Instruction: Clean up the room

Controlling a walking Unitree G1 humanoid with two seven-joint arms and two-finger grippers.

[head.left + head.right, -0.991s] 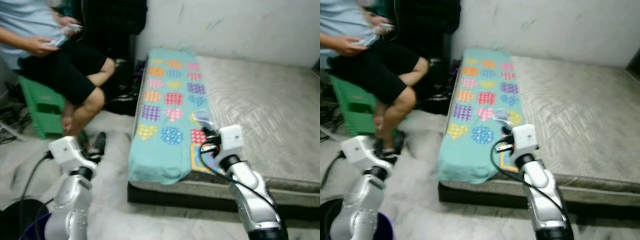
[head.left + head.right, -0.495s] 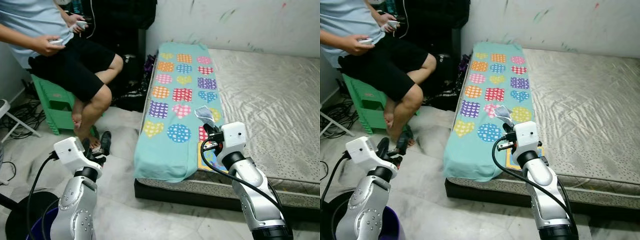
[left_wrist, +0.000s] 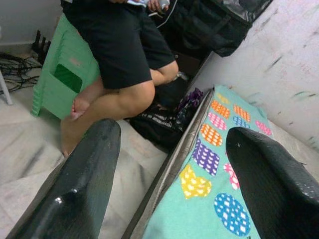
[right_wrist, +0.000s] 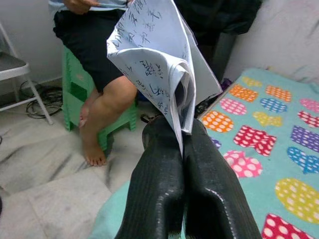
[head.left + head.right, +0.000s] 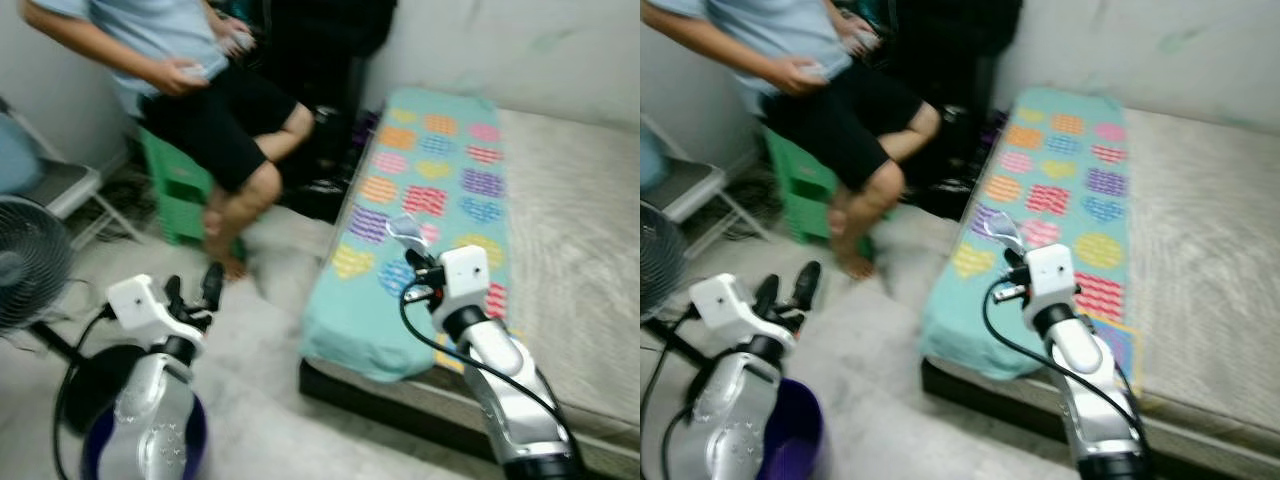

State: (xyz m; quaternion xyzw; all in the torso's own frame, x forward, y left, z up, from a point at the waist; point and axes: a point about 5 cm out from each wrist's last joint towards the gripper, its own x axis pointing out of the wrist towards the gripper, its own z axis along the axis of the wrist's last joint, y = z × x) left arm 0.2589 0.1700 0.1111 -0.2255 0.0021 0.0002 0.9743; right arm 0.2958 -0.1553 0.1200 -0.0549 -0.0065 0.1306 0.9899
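A folded white paper [image 4: 154, 64] with dark handwriting sticks up from my right gripper [image 4: 183, 134], whose two black fingers are shut on its lower edge. In the eye views that paper [image 5: 405, 232] is held in the air over the near left edge of the bed, above the right gripper [image 5: 418, 266]. My left gripper [image 5: 190, 290] is raised over the floor at the lower left, open, with nothing between its fingers [image 3: 84, 169]. A purple bin [image 5: 792, 448] stands on the floor right under the left arm.
A bed [image 5: 590, 250] with a teal blanket [image 5: 420, 190] of coloured hearts and dots lies to the right. A person [image 5: 220, 110] sits on a green stool [image 5: 175, 185] at the back left. A fan [image 5: 25, 270] and a folding chair [image 5: 685, 195] stand at the left.
The whole picture has shifted right, so the camera has turned left; the fan and chair have come into view. The right gripper still holds the paper; the left stays open.
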